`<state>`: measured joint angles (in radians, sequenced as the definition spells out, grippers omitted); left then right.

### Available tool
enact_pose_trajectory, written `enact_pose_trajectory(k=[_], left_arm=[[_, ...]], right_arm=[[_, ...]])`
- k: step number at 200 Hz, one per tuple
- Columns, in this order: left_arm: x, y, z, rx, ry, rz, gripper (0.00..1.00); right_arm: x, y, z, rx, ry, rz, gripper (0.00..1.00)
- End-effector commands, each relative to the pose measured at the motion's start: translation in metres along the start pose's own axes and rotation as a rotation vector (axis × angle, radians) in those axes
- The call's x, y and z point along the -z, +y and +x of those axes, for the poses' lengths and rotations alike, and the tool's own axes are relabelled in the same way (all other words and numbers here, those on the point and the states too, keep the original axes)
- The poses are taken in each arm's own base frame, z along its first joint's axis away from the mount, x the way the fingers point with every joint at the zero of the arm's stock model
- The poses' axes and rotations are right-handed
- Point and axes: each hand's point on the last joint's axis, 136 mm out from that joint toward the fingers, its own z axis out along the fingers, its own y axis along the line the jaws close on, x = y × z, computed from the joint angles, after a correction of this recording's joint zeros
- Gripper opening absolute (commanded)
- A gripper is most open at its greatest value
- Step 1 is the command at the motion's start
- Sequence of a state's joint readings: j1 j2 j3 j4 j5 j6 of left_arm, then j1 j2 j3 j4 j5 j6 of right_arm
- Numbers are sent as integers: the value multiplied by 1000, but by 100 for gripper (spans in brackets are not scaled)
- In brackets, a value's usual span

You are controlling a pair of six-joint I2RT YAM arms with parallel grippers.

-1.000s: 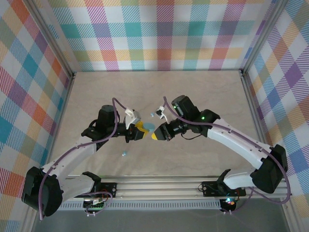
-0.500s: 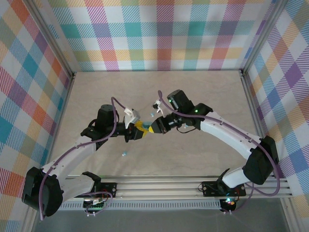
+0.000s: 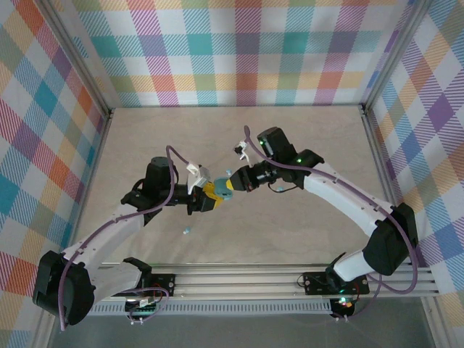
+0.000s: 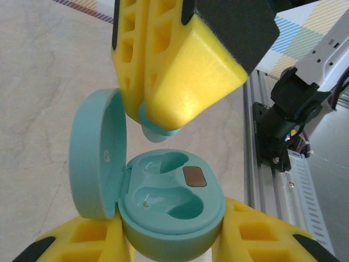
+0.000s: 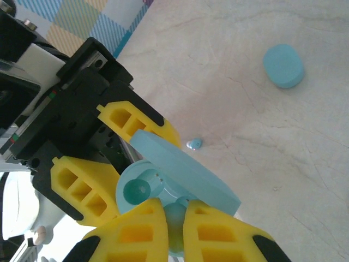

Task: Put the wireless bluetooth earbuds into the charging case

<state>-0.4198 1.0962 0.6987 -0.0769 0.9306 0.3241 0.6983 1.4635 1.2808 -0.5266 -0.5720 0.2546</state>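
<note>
My left gripper (image 4: 172,236) is shut on an open teal charging case (image 4: 180,210). Its lid (image 4: 95,155) stands up on the left, and both sockets are empty. Just above the case my right gripper (image 5: 175,218) is shut on one pale teal earbud (image 5: 176,214). That earbud (image 4: 155,130) pokes out under the right gripper's yellow fingers (image 4: 180,82), close over the far socket. From above, the left gripper (image 3: 210,199) and right gripper (image 3: 233,185) meet at mid-table over the case (image 3: 222,190). A loose earbud (image 3: 187,232) lies on the table, and another earbud (image 5: 193,143) lies beside the case.
A second teal case (image 5: 283,65), closed, lies flat on the table beyond the grippers. The beige table (image 3: 319,225) is ringed by plaid walls, with an aluminium rail (image 3: 239,279) at the near edge. Open room lies left, right and behind the grippers.
My right gripper has moved away from the rail with the earbud, from beside the case to just over its sockets. The left arm and the case have barely moved.
</note>
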Motion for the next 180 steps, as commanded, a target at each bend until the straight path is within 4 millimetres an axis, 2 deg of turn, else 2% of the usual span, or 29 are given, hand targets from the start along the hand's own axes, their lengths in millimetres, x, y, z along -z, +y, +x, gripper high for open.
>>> enact_pose_trajectory(k=[1,41,91,180], left_arm=[[3,-18,-18,-75,-56,104,1],[6,-25,-28,-134,-85,135,1],[4,-21,-34,-136,-92,132,1],[7,-19,-43,-149,-131,104,1]], right_arm=[[0,12,-8,12,-24,-103,0],[9,19,-1,-22,-25,-189,0],[13,22,4,-61,-55,-217,0],[10,15,9,-92,-69,-200,1]])
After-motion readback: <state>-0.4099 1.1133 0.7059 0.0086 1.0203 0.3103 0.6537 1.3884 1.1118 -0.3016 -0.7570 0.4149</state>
